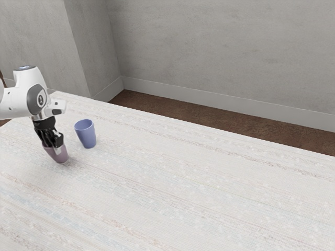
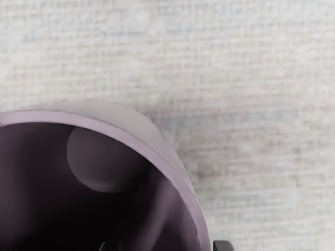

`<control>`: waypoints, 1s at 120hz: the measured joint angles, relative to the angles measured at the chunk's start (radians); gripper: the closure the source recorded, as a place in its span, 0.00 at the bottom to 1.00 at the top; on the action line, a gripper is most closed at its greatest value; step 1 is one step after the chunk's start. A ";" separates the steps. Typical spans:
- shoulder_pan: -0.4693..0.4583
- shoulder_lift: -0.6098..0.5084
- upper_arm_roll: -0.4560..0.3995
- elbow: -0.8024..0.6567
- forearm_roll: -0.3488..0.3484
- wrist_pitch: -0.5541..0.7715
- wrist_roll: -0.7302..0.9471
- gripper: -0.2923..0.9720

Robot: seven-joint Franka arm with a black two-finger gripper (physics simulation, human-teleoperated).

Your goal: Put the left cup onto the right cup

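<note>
So the gripper [image 1: 52, 141] is seen open at the mauve cup [image 1: 57, 153], its jaws astride the wall at the rim, one inside and one outside. The cup is stood upright just below the jaws, on the pale woven table [image 1: 199, 183]. The blue cup [image 1: 85, 133] is stood upright near the jaws, toward the exterior view's right and a bit farther back, not touched by anything.

Hollow mauve cup [image 2: 112, 159], pale table [image 2: 251, 78]
</note>
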 joint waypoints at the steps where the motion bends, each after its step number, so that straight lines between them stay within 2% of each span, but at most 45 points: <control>1: 0.000 0.000 0.000 0.000 0.000 0.000 0.000 0.66; 39: 0.002 0.003 0.000 -0.002 0.005 0.004 0.001 0.76; 120: 0.000 0.003 -0.001 0.001 0.054 0.024 -0.004 0.84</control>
